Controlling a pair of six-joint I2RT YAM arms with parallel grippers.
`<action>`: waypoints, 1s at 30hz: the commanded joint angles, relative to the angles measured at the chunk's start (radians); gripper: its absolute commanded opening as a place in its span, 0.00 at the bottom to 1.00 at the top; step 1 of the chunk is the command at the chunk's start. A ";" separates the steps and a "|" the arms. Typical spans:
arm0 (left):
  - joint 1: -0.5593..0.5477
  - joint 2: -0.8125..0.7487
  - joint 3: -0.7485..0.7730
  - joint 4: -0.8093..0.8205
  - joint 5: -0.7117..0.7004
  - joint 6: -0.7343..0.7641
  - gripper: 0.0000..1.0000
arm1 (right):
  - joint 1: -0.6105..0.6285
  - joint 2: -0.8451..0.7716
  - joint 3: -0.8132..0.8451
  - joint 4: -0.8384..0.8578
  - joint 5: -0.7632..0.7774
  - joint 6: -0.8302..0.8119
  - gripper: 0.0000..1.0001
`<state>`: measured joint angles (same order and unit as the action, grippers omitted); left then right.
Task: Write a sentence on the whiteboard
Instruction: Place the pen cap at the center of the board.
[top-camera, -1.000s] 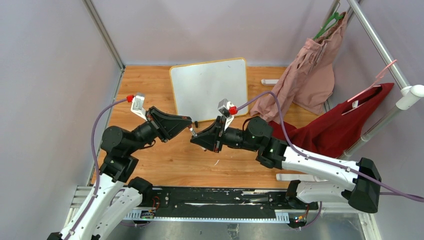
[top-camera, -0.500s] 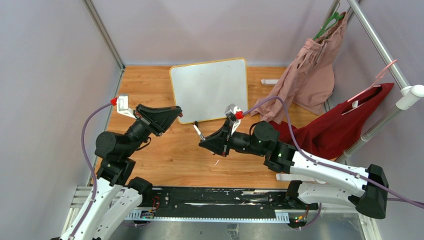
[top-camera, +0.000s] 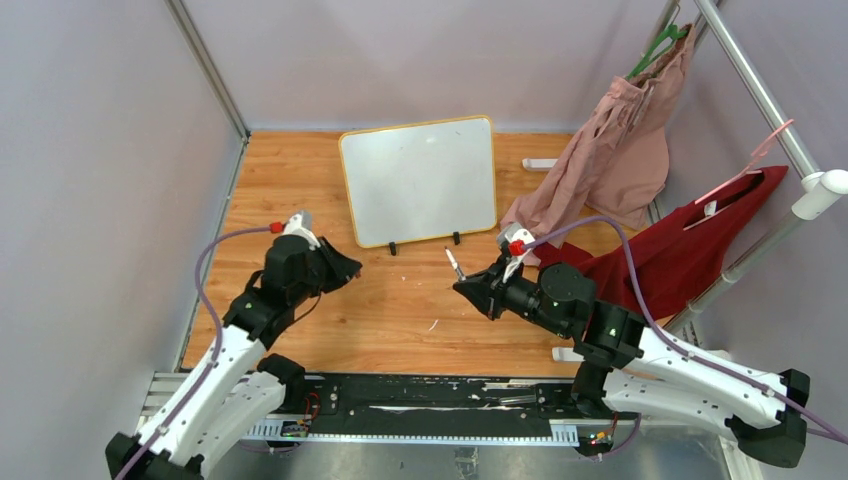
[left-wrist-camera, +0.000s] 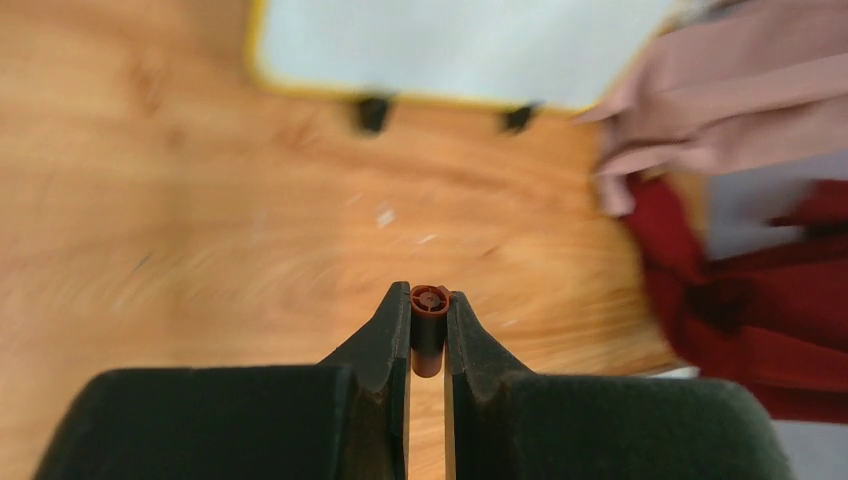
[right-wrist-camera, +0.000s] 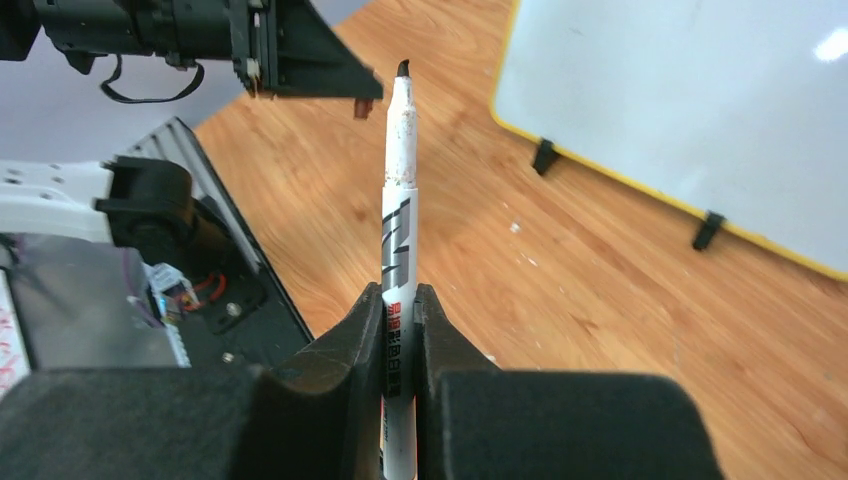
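Yellow-framed whiteboard (top-camera: 418, 180) — feet (top-camera: 393, 248) nearside, marker (right-wrist-camera: 398, 220) boardward

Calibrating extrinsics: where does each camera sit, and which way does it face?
Top external: above and behind the robot, looking down; left gripper, right gripper, whiteboard.
Left wrist: on left gripper, facing whiteboard; jaws pinch a cap.
Right wrist: on right gripper, facing left gripper; jaws hold marker.
Shared: whiteboard, in all three.

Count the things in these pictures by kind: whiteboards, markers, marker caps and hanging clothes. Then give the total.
Whiteboard: 1
Marker: 1
Marker cap: 1
Clothes: 2 (pink garment, red garment)
Total: 5
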<state>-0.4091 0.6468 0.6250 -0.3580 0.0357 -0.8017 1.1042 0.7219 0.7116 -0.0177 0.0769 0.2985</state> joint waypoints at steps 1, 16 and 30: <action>0.000 0.101 -0.084 -0.147 -0.086 -0.024 0.00 | -0.006 -0.044 -0.025 -0.120 0.109 -0.026 0.00; -0.069 0.420 -0.051 -0.174 -0.237 -0.066 0.00 | -0.006 -0.016 -0.039 -0.133 0.121 -0.008 0.00; -0.071 0.554 -0.040 -0.102 -0.247 -0.039 0.11 | -0.005 -0.013 -0.037 -0.134 0.133 -0.027 0.00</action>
<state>-0.4732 1.1767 0.5770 -0.5034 -0.1890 -0.8463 1.1042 0.7116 0.6746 -0.1436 0.1852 0.2901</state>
